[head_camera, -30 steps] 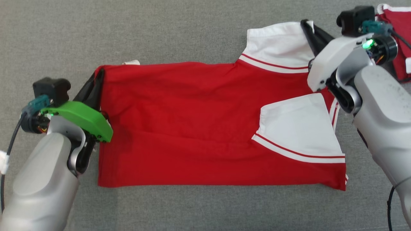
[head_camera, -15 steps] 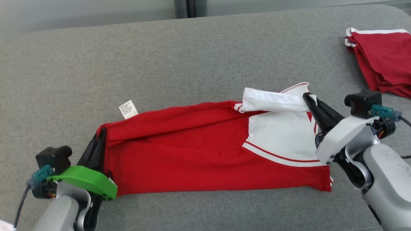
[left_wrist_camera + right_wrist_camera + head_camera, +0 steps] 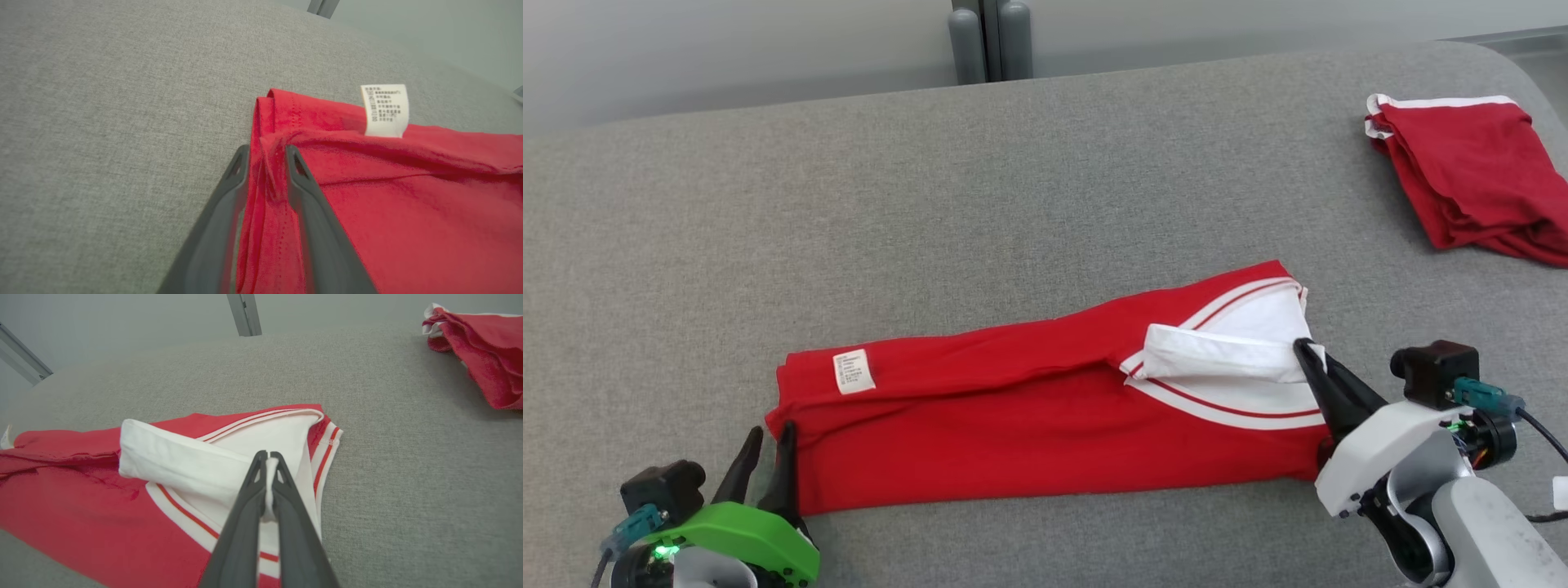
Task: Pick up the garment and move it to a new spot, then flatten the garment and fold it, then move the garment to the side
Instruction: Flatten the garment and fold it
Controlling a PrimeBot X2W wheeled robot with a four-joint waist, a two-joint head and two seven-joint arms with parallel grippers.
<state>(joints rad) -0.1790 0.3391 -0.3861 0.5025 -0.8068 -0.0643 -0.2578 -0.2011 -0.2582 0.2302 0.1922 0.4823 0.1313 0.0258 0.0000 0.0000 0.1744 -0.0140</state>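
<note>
Grey padded surface [image 3: 1045, 188]: carries everything noted below.

Garment [image 3: 1029, 433]: lies flat on the surface as a long, narrow band folded lengthwise, red side up, running left to right across the part nearest me. All positions that follow are given from it.

Second red garment [image 3: 1470, 188]: a folded pile with white edging, well apart from the garment, beyond its right end and farther from me.

Right pincer [image 3: 1300, 345]: at the garment's right end. In the right wrist view my right pincer [image 3: 267, 454] is closed, with a pinch of white cloth from the sleeve clamped between the tips.

Left pincer [image 3: 772, 431]: at the garment's left end. In the left wrist view my left pincer [image 3: 267, 151] stands narrowly parted. The red hem corner runs between the two fingers but is not squeezed.

White sleeve [image 3: 1217, 359]: folded back over the garment's right end, lifted slightly where I hold it.

Striped trim [image 3: 1225, 407]: white with a red line, just below the sleeve.

White tag [image 3: 853, 371]: on top of the garment near its left end, printed text too small to read.
</note>
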